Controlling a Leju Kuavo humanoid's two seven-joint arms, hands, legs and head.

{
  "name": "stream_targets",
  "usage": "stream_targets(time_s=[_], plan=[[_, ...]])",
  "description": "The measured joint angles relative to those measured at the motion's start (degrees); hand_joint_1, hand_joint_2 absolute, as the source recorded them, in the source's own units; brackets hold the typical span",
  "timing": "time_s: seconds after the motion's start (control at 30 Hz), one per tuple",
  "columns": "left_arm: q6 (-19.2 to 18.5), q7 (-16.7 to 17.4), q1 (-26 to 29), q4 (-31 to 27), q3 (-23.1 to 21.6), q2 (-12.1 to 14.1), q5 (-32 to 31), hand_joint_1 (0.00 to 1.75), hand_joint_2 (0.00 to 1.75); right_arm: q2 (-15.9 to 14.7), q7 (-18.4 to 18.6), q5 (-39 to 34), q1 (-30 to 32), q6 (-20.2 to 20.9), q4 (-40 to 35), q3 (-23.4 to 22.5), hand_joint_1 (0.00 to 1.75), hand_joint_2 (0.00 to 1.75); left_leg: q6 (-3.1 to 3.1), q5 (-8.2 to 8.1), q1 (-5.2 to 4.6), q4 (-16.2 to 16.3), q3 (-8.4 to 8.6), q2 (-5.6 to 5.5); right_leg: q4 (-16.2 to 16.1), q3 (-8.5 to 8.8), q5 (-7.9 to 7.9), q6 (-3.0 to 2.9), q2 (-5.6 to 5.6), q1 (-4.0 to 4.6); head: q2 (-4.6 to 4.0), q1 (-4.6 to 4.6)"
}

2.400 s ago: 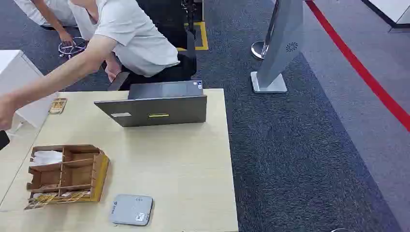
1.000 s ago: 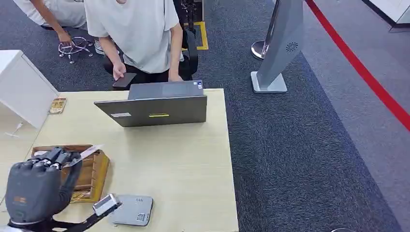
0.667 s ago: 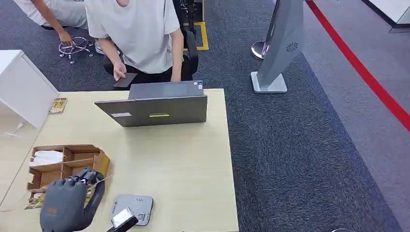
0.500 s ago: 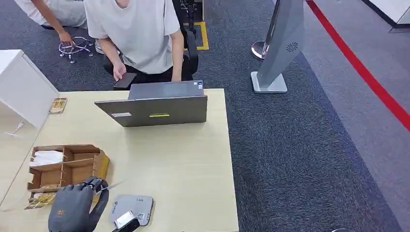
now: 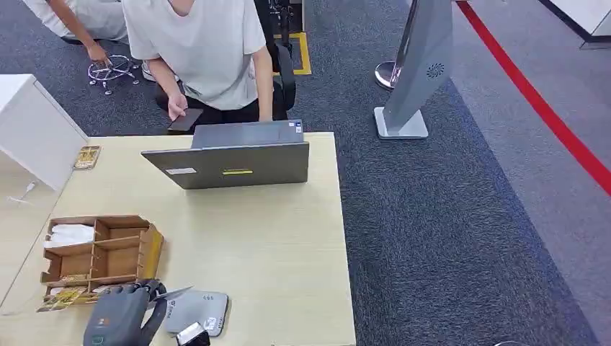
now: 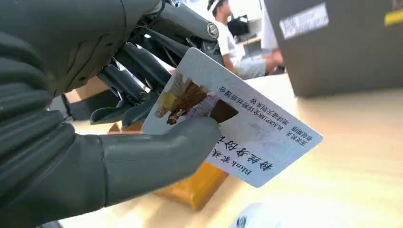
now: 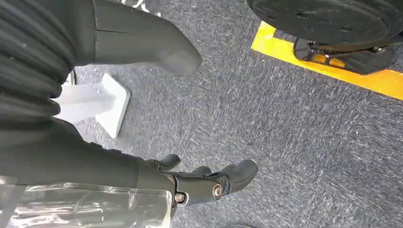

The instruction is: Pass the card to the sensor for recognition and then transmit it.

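Head view: the left hand [image 5: 119, 317] sits at the near edge of the wooden table [image 5: 274, 245], pinching a card [image 5: 171, 295] whose thin edge projects over the grey sensor [image 5: 196, 311] — a flat rounded pad lying just beside the hand. A wooden organizer [image 5: 101, 252] with several compartments stands just behind the hand, near the table's left side. Farther back, an open laptop [image 5: 230, 162] faces a person in a light shirt [image 5: 205, 50] seated at the far edge.

Left wrist view: the grip is shown in detail. The thick grey thumb presses on the printed face of the card [image 6: 233, 126], and the darker fingers [image 6: 138, 71] support it from behind — the left hand [image 6: 95, 118] is clamped on it. The card face carries a small picture and lines of printed characters, detail the head view does not resolve. A pale rim of the sensor [image 6: 252, 219] appears below the card, apart from it; the laptop back [image 6: 342, 42] fills the far corner.

Right wrist view: the right hand [image 7: 199, 183] hangs over dark carpet [image 7: 285, 118], its fingers loosely curled and spread, holding nothing. A yellow floor stripe [image 7: 332, 64] crosses the carpet.
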Motion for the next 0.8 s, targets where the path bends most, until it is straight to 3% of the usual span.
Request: stream_targets(time_s=[0.27,0.5,0.67,0.8], plan=[[-4.66,1.38,0.18,1.64,-0.55,0.7,3.67,1.75,1.75,0.0,-0.48,1.29,-0.45,0.85,0.37,-0.02,0.0,1.75,0.0,0.0,0.0,0.0,-0.01,0.0,0.0,0.08,0.0,0.0,-0.02,0.0,0.0,0.0],[-5.56,1.38,0.08,2.43,-1.62,1.77,6.04,1.75,1.75,0.02,-0.85,1.77,-0.68,0.96,0.7,-0.02,0.0,1.75,0.0,0.0,0.0,0.0,0.01,0.0,0.0,0.03,0.0,0.0,-0.04,0.0,0.0,0.02],[-3.46,1.36,-0.18,2.43,-1.68,1.99,4.65,1.75,1.75,0.02,-0.39,0.52,-0.44,0.88,0.59,0.0,0.0,1.75,0.0,0.0,0.0,0.0,0.03,0.0,0.0,0.01,0.0,0.0,-0.04,0.0,0.0,0.02],[6.28,2.49,-1.57,-0.62,-1.66,0.77,-9.56,1.75,1.75,0.02,1.48,-1.88,1.8,0.79,-1.4,1.12,0.0,1.75,0.0,0.01,0.0,0.01,0.0,-0.15,0.0,0.03,0.0,0.0,-0.19,0.0,0.0,0.04]])
